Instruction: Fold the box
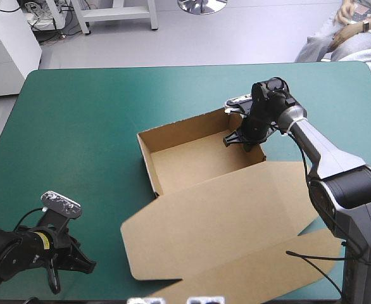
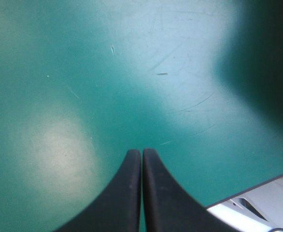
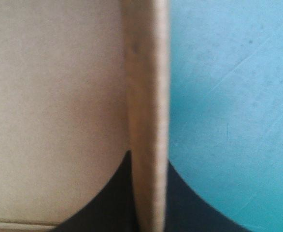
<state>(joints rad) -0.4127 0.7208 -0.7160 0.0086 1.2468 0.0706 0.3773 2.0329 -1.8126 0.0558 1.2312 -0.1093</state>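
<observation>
The brown box [image 1: 198, 161] stands mid-table as an open tray with its walls raised. Its lid [image 1: 223, 221] lies flat toward the table's front edge. My right gripper [image 1: 244, 140] sits at the tray's right wall near the far right corner, pointing down. In the right wrist view that wall's top edge [image 3: 146, 87] runs up between the black fingers, and the right gripper [image 3: 148, 157] is shut on it. The left gripper [image 1: 71, 269] is low at the table's front left, far from the box. Its fingers meet in a point, so the left gripper [image 2: 142, 152] is shut with nothing held.
Bare teal-green cover [image 1: 78, 133] surrounds the tray on the left and at the back. The table's front edge [image 2: 257, 186] runs close beside my left gripper. The lid's outer flap [image 1: 261, 272] reaches nearly to the front edge.
</observation>
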